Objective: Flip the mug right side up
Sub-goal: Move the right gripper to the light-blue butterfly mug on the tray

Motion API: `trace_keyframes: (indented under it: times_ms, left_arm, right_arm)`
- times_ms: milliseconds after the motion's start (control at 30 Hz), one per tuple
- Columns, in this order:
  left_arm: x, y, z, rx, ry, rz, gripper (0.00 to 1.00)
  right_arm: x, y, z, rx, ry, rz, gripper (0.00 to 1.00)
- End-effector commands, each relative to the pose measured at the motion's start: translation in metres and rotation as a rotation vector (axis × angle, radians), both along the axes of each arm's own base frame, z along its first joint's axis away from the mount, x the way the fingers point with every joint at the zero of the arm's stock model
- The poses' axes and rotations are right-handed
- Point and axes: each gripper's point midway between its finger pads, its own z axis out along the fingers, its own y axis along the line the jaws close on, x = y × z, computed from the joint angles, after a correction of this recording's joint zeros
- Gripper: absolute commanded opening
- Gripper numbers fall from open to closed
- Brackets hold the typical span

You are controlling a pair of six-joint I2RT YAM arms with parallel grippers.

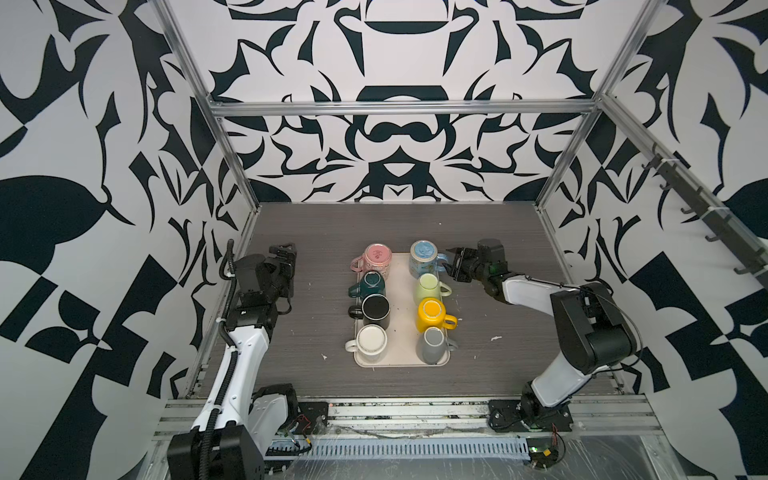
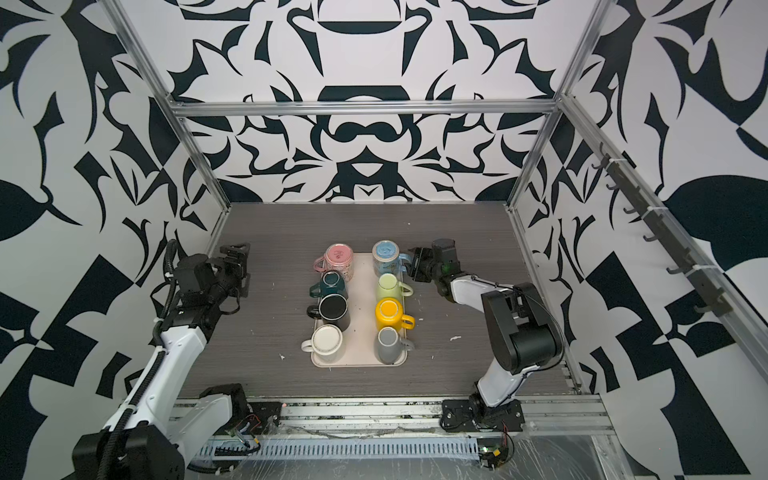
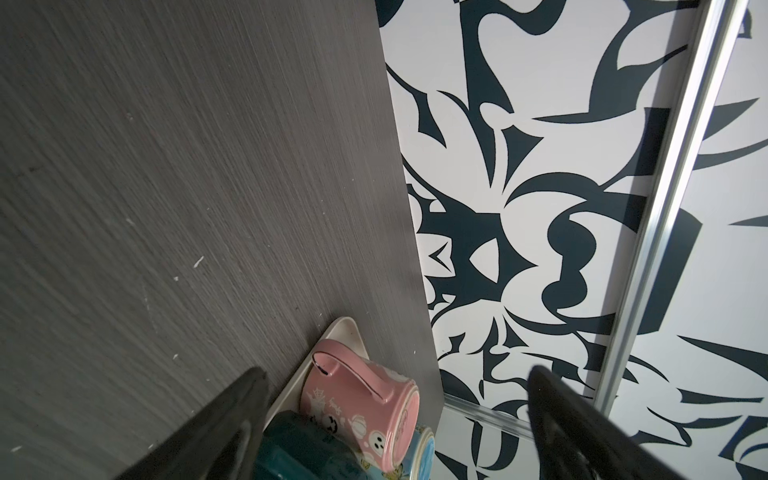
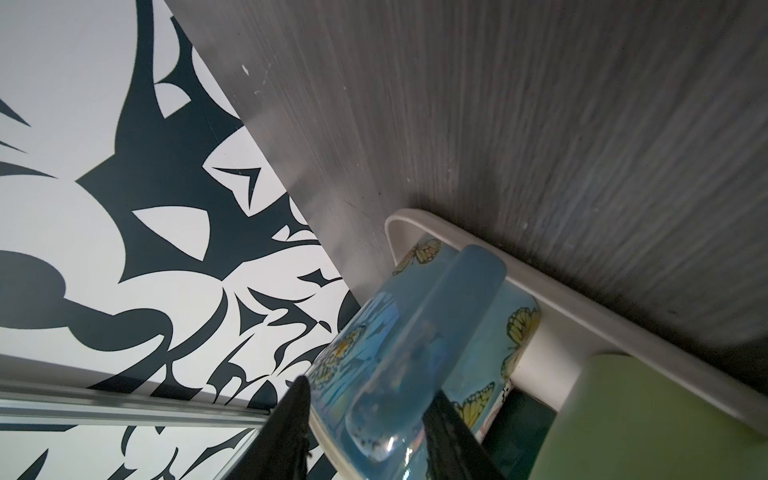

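The right tool (image 1: 451,264) straddles the handle (image 4: 415,353) of the blue mug (image 1: 423,253), spread with a gap on 1 side, not pinching. The mug stands base-up at the far right corner of the tray (image 1: 402,291), handle pointing at that tool. The left tool (image 1: 286,252), spread wide, hangs well apart.

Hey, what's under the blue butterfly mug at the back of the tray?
The blue butterfly mug stands upside down on the cream tray, base up. Whatever is beneath or inside it is covered.
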Motion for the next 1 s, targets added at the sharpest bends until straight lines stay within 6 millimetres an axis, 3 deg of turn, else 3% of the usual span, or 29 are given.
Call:
trace_keyframes:
  times_ms: [0, 500, 767, 967]
  left_arm:
    - [-0.001, 0.003, 0.001, -0.006, -0.012, 0.022, 1.0]
    - [-0.004, 0.006, 0.001, -0.004, -0.014, 0.037, 1.0]
    - [-0.005, 0.009, 0.002, -0.006, -0.015, 0.047, 1.0]
    - [-0.005, 0.01, 0.001, -0.005, -0.012, 0.052, 1.0]
  right_arm:
    - [0.015, 0.005, 0.024, 0.022, -0.07, -0.005, 0.47]
    - [0.023, 0.016, 0.013, 0.05, -0.067, 0.011, 0.47]
    - [0.028, 0.021, 0.009, 0.066, -0.07, 0.011, 0.36]
    - [0.03, 0.024, 0.005, 0.072, -0.068, 0.01, 0.22]
